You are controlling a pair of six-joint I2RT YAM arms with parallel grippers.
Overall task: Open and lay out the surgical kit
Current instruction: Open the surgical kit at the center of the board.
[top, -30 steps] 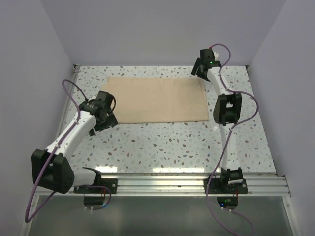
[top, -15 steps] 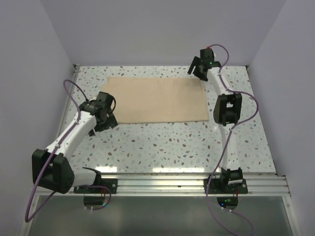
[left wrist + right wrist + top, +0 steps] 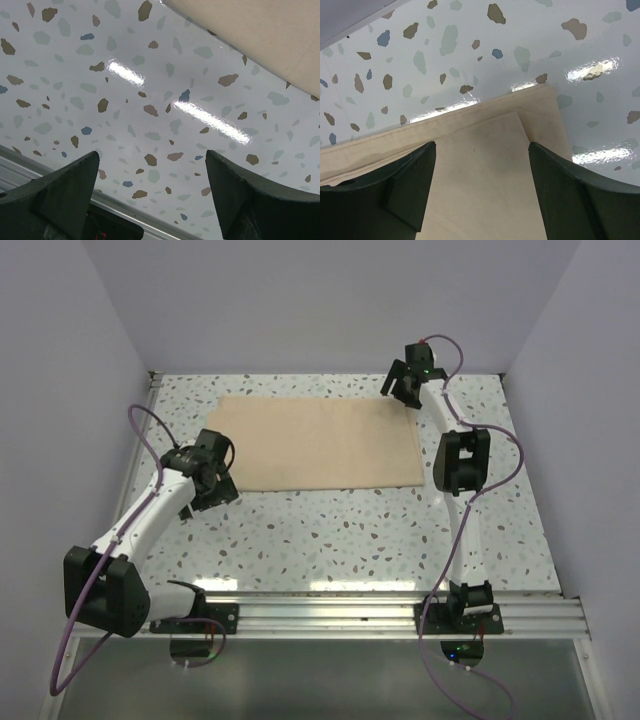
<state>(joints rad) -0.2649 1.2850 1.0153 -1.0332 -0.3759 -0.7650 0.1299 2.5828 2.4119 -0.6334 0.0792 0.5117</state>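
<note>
The surgical kit shows as a flat, folded tan cloth wrap point(image 3: 318, 443) lying at the back middle of the speckled table. My right gripper point(image 3: 400, 390) hovers open over the wrap's far right corner. In the right wrist view its fingers point(image 3: 482, 146) straddle the layered folds of the cloth point(image 3: 480, 170), with nothing gripped. My left gripper point(image 3: 212, 485) stands open just off the wrap's near left corner. In the left wrist view there is only bare table between its jaws point(image 3: 152, 156), and the cloth edge point(image 3: 260, 35) lies at the upper right.
The speckled table point(image 3: 340, 535) is walled at the back and on both sides. A metal rail point(image 3: 350, 605) holding the arm bases runs along the near edge. The same kind of rail edge point(image 3: 30, 165) shows low on the left in the left wrist view.
My right gripper has shifted slightly left, over the wrap's far right corner. The left arm has barely moved.
</note>
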